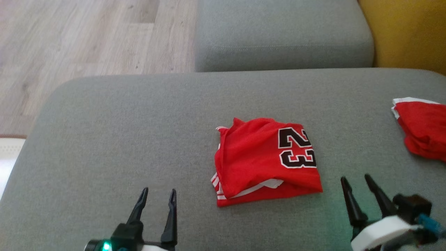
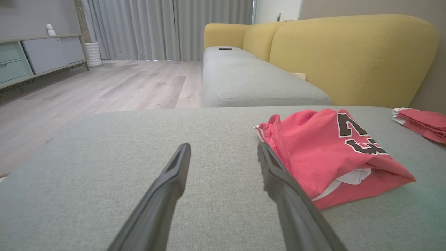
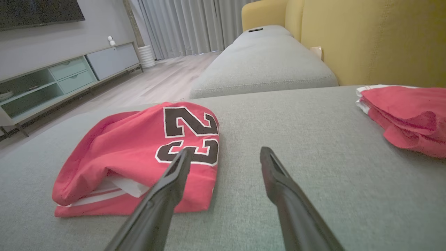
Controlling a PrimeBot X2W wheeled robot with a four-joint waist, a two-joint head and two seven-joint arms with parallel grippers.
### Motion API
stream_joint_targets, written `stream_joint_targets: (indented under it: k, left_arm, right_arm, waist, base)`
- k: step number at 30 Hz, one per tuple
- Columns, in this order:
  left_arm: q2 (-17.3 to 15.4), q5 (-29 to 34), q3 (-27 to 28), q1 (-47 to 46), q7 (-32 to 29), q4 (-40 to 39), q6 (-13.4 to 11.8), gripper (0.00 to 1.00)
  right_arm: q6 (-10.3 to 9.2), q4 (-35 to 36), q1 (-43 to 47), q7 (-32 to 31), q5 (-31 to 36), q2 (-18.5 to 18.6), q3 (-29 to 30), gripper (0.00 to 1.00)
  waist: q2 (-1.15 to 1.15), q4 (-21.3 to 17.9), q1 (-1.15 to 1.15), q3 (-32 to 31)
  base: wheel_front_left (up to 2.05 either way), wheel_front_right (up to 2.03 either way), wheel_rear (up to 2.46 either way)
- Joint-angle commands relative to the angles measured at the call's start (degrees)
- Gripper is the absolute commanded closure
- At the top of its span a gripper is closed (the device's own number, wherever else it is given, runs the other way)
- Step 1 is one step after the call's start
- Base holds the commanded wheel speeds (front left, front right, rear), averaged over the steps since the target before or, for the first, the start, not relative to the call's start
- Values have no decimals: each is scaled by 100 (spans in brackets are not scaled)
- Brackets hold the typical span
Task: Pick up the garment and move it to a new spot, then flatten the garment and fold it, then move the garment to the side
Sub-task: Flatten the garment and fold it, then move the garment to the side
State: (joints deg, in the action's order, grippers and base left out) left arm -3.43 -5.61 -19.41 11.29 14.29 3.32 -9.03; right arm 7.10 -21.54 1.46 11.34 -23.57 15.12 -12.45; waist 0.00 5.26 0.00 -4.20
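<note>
The garment (image 1: 264,160) lies folded into a small packet at the middle of the grey cushion (image 1: 122,139); only the move to the side seems left. The left tool (image 1: 159,190) at its 7 o'clock and the right tool (image 1: 355,177) at 4 o'clock stand wide open, empty. Thin smooth jersey, white trim, on coarse woven upholstery

Two red garments (image 1: 266,162) (image 1: 423,129), apparently two cushions (image 1: 122,139) (image 1: 278,35)
</note>
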Motion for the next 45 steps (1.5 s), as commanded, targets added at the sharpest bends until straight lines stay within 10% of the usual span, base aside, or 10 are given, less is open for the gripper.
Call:
stream_joint_targets:
  k: [1,45]
  left_arm:
    - [55,-7,263,-128,71,-202,-25,0]
    - [55,36,823,752,71,-144,25,0]
  right_arm:
    - [39,115,-44,119,83,24,-50,0]
    - [39,397,758,365,1142,-681,353,0]
  waist:
    - [0,-52,0,-86]
    - [0,-142,0,-842]
  base:
    - [0,0,0]
    - [0,0,0]
